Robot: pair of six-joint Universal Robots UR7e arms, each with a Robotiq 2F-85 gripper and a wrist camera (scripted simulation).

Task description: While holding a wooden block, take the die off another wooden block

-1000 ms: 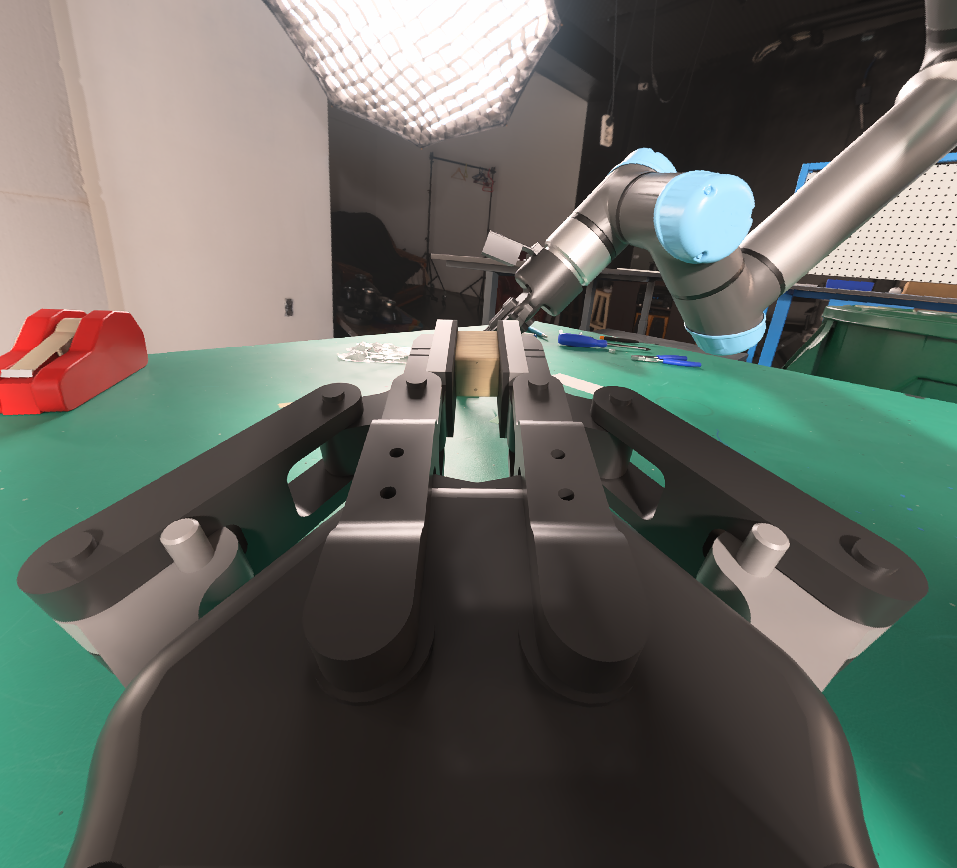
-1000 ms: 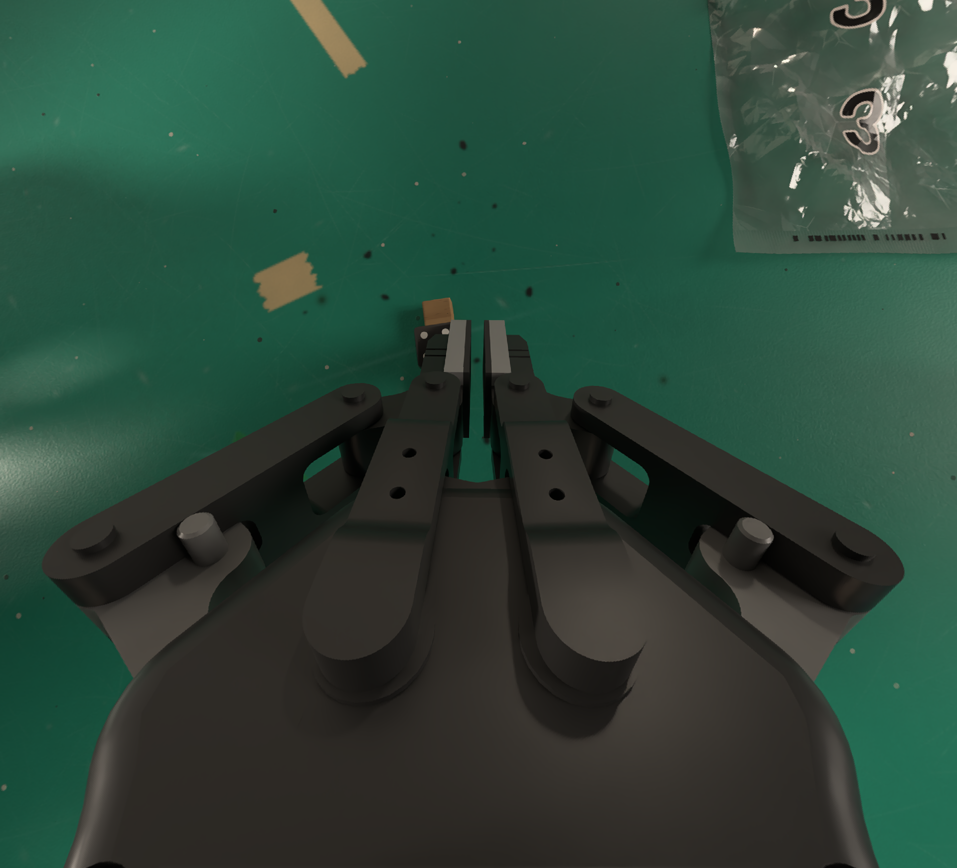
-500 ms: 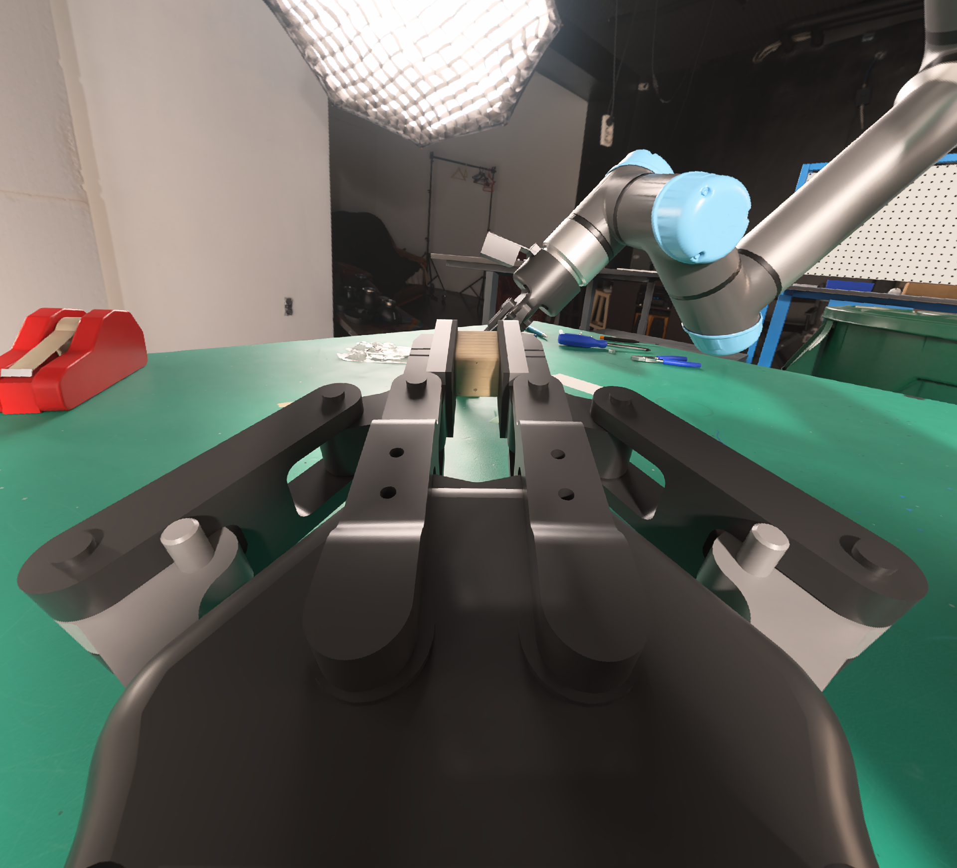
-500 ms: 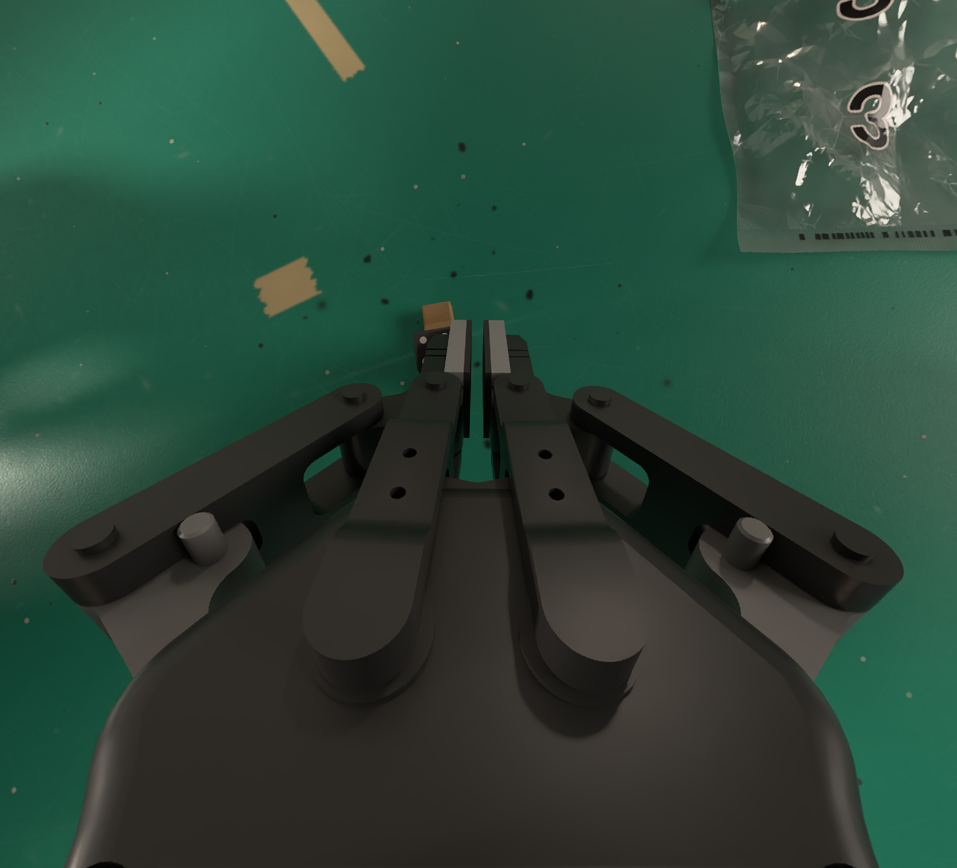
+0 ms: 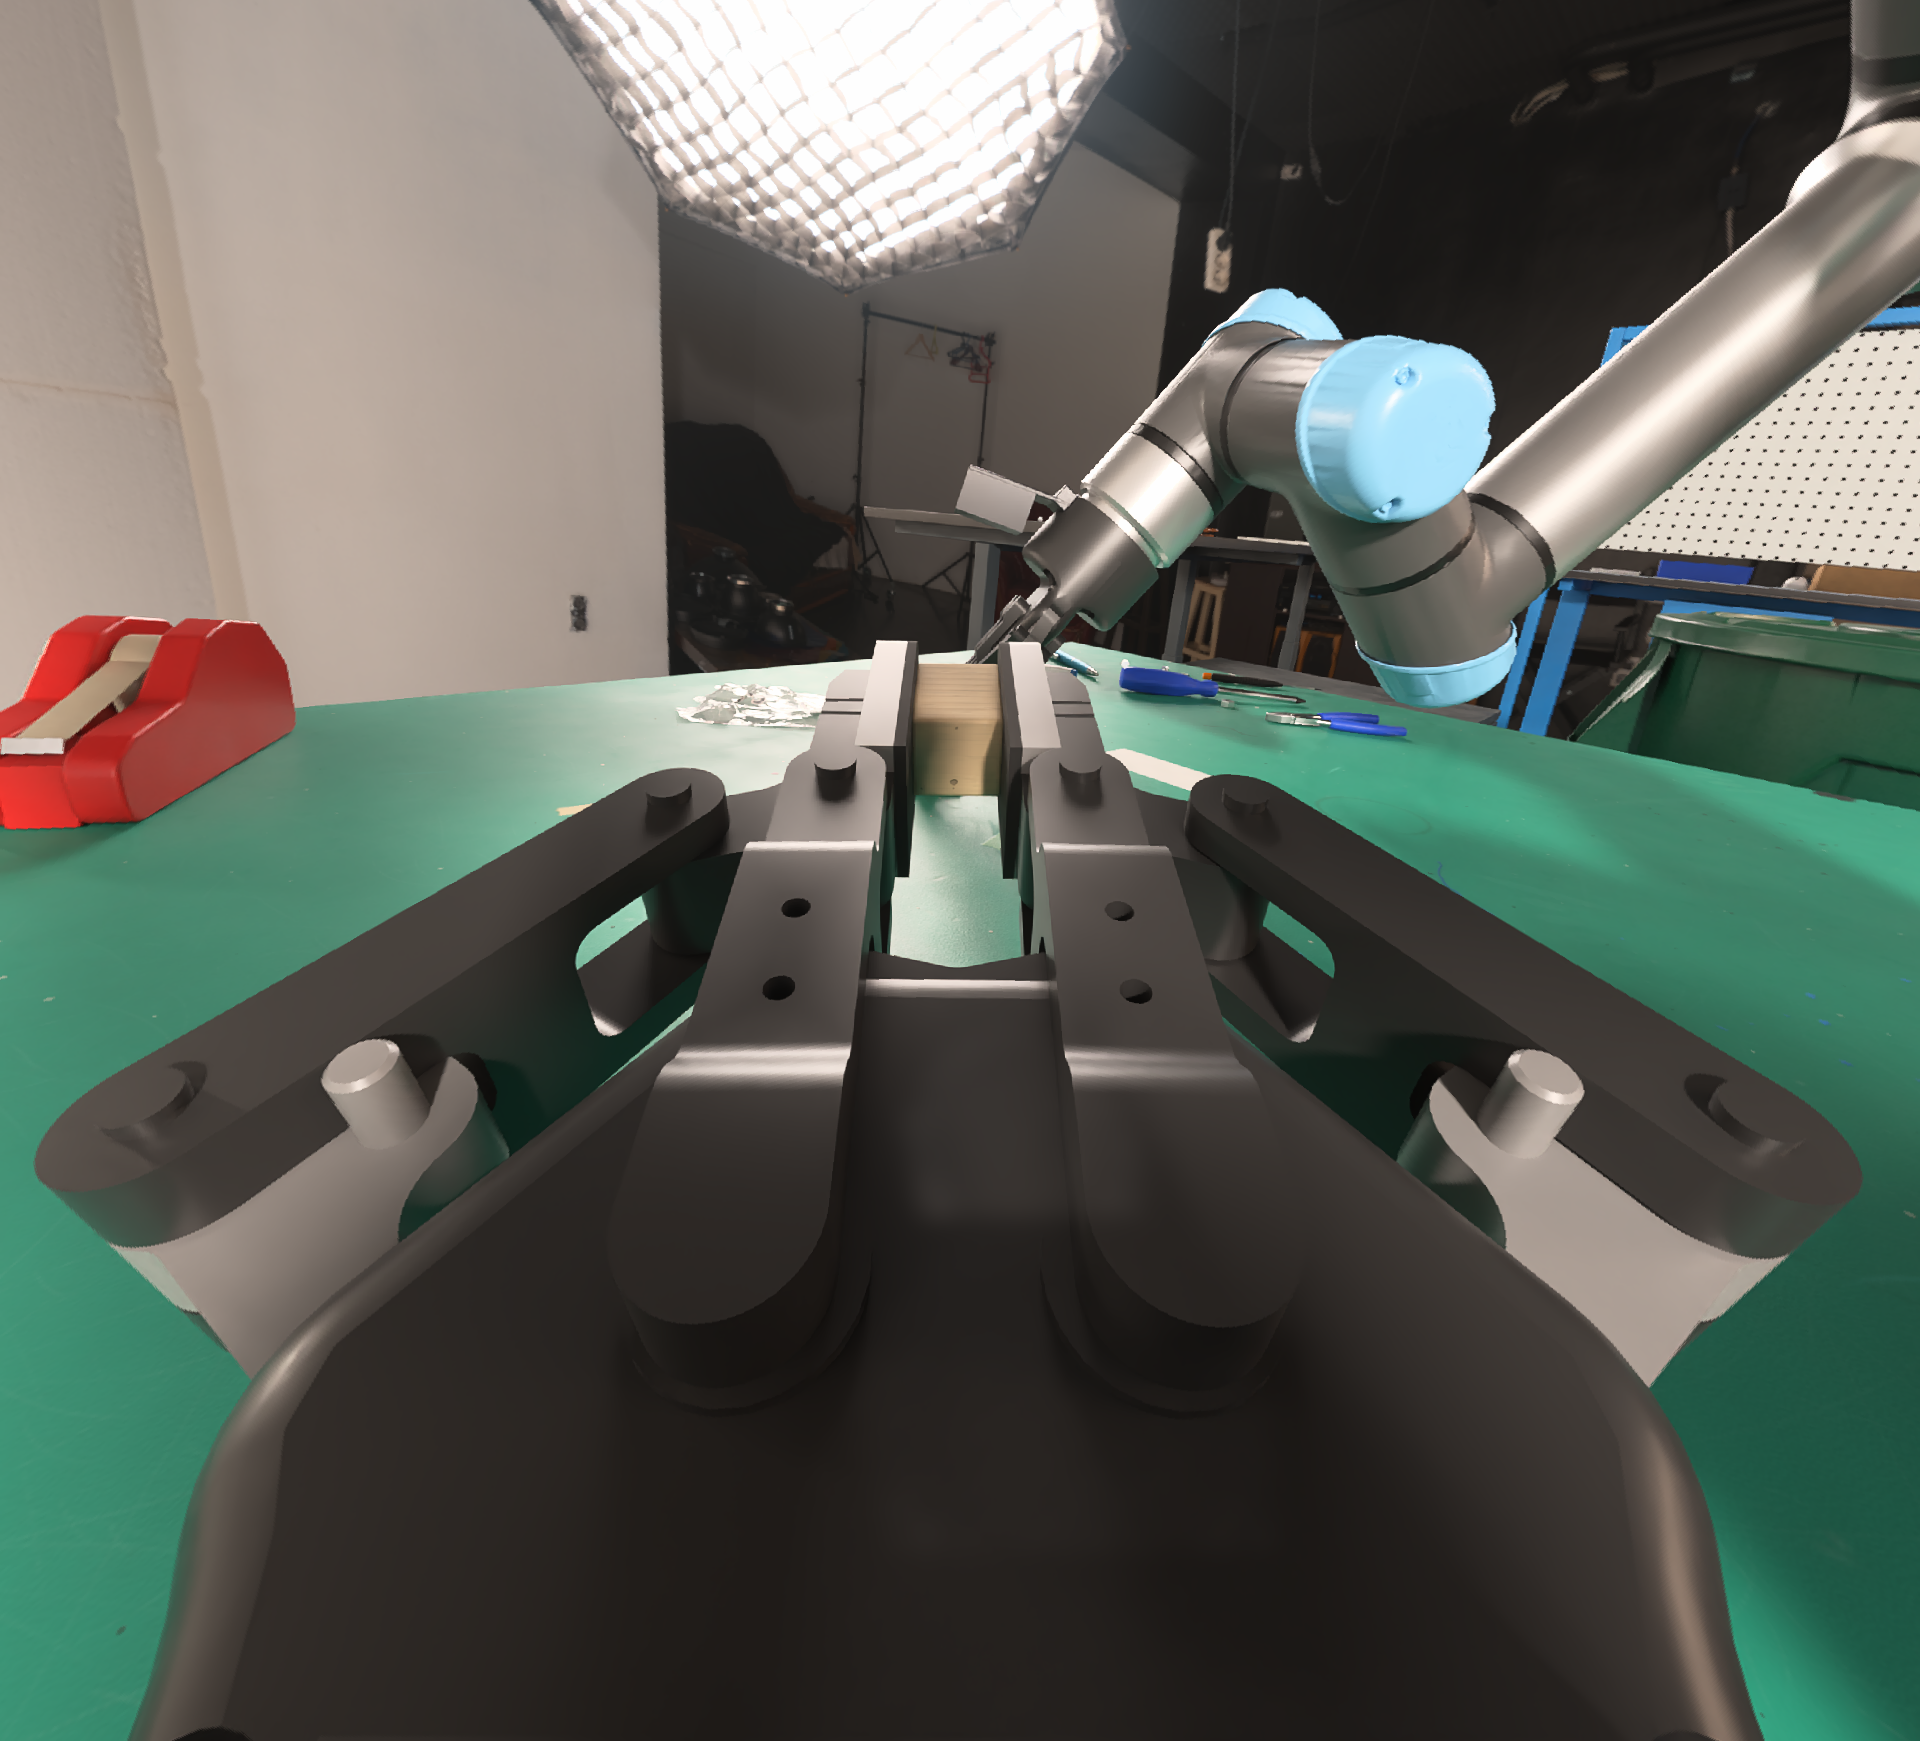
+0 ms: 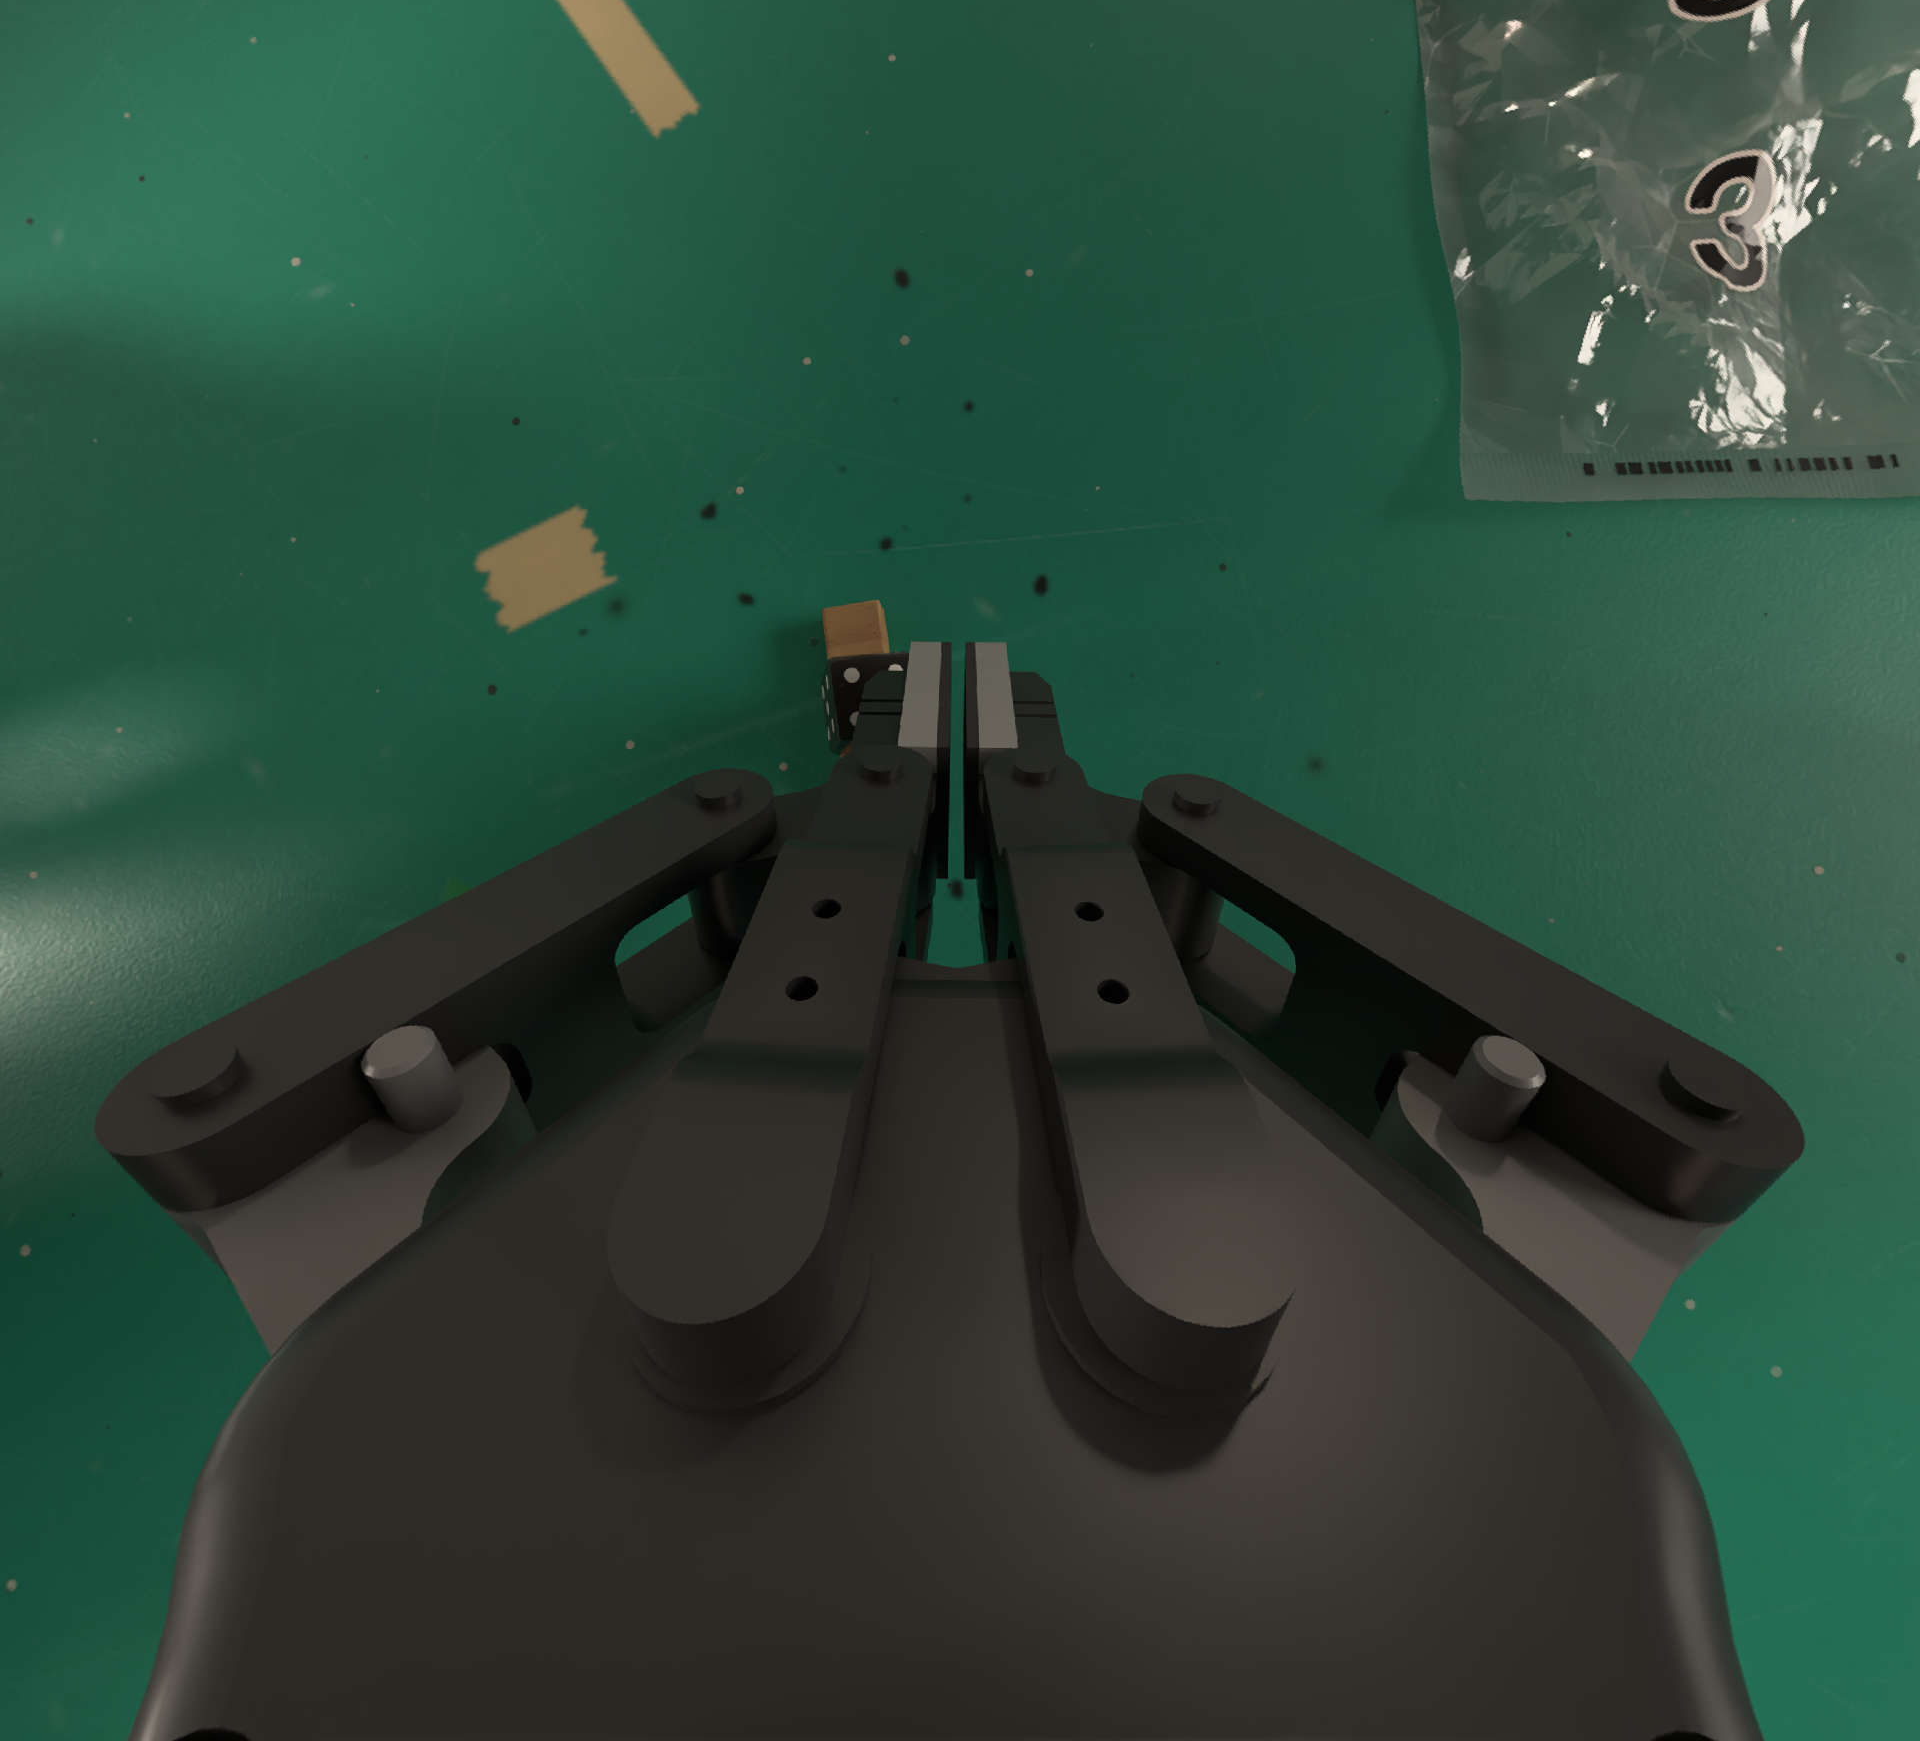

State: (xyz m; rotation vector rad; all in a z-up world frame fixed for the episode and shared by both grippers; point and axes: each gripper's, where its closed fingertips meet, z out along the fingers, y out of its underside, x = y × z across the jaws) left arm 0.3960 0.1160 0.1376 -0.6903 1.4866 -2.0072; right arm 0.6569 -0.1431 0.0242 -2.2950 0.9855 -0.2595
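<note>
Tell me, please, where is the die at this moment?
In the right wrist view the black die sits just left of the right gripper, partly hidden behind its left finger, with a small wooden block directly beyond it on the green table.

1. Green table top, speckled with dark flecks, bearing two tan tape strips and a crinkled clear plastic bag.
2. White wall at left; dark studio space beyond.
3. Large octagonal softbox, brightly lit, overhead.
4. White pegboard on a blue frame at right.
5. Red tape dispenser at the table's left edge.
</note>
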